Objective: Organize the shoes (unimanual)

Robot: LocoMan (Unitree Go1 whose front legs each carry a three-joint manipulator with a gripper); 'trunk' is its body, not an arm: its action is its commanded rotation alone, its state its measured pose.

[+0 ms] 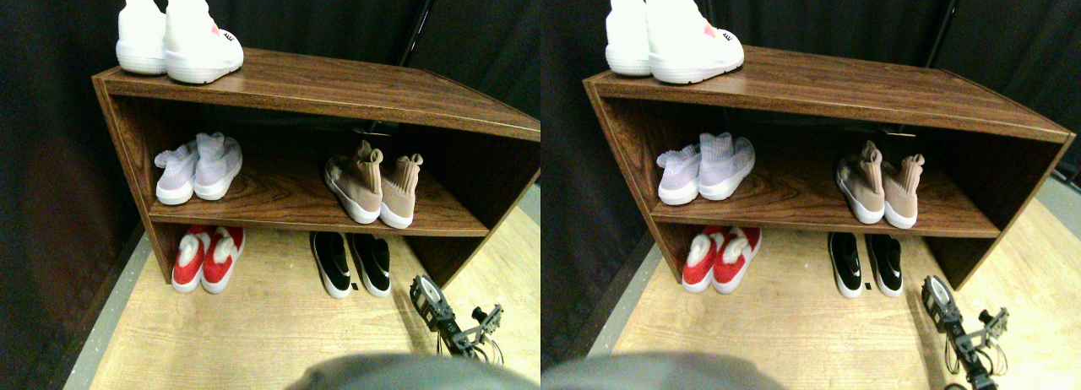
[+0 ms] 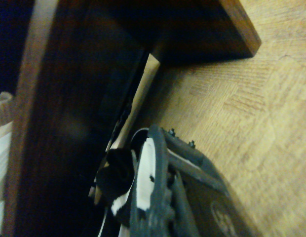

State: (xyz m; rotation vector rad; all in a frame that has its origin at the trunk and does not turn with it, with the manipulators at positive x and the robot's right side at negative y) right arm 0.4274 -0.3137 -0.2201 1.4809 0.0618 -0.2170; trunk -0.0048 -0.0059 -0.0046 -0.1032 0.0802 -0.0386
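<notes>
Stereo pair view: your right claw (image 1: 426,295) hangs low over the wood floor (image 1: 270,322), just beside the black slip-on pair (image 1: 350,263), which lies at ten o'clock from it. Both black shoes point their long axes fore and aft, toes into the shelf unit's (image 1: 296,86) bottom bay, heels toward you. Whether the claw is apart or together you cannot tell; nothing visibly sits in it. The near black shoe is your likely target. Open floor lies at seven o'clock for backing off, but the unit's right side panel (image 1: 448,255) stands close at one o'clock, and the red pair (image 1: 207,257) sits well apart at nine. Wrist view shows a white sole edge (image 2: 143,182) against the jaw frame and the dark wood panel close by.
</notes>
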